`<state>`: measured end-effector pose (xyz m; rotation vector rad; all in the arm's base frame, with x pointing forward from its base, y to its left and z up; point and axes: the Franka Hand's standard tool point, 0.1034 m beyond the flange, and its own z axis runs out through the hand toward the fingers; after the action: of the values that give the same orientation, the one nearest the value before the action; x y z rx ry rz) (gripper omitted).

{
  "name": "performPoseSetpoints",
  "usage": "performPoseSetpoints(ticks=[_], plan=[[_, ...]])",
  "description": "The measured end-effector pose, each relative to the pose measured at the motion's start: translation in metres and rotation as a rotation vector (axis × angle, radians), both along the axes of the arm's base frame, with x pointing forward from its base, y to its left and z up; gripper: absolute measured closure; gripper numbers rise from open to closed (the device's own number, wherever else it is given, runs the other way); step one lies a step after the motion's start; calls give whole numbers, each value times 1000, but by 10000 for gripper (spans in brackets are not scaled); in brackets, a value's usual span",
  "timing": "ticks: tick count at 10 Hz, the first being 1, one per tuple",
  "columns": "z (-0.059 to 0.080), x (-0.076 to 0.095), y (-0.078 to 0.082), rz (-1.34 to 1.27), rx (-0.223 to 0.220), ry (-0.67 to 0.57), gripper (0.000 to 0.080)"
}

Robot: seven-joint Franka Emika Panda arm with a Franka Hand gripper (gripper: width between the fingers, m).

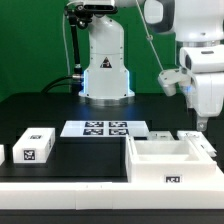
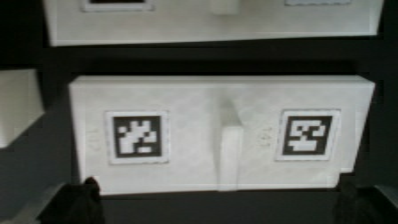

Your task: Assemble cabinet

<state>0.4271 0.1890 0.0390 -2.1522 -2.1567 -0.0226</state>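
Note:
The cabinet's big white open box (image 1: 170, 162) lies at the front on the exterior view's right, with a small tag on its front wall. A white tagged block (image 1: 33, 145) lies at the exterior view's left. My gripper (image 1: 201, 118) hangs above the table behind the box, open and empty. In the wrist view a white panel (image 2: 222, 135) with two square tags and a raised ridge down its middle lies below my gripper (image 2: 217, 212). The dark fingertips (image 2: 71, 205) stand wide apart, clear of the panel's near edge.
The marker board (image 1: 105, 128) lies mid-table before the robot base (image 1: 105, 60). Small white pieces (image 1: 190, 135) lie behind the box. Another white piece (image 1: 2, 152) shows at the far left edge. In the wrist view, more white parts lie beyond the panel (image 2: 214, 20) and beside it (image 2: 15, 100).

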Motion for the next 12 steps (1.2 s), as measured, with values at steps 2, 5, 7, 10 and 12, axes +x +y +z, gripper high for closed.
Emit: performPoseSetpoints(ticks=[2, 5, 7, 10, 12], plan=[[-14, -6, 3, -4, 17, 8, 151], [-27, -5, -2, -19, 33, 14, 151], [-27, -5, -2, -24, 33, 15, 242], [-27, -5, -3, -25, 32, 15, 435], [-26, -4, -2, -25, 34, 11, 738]])
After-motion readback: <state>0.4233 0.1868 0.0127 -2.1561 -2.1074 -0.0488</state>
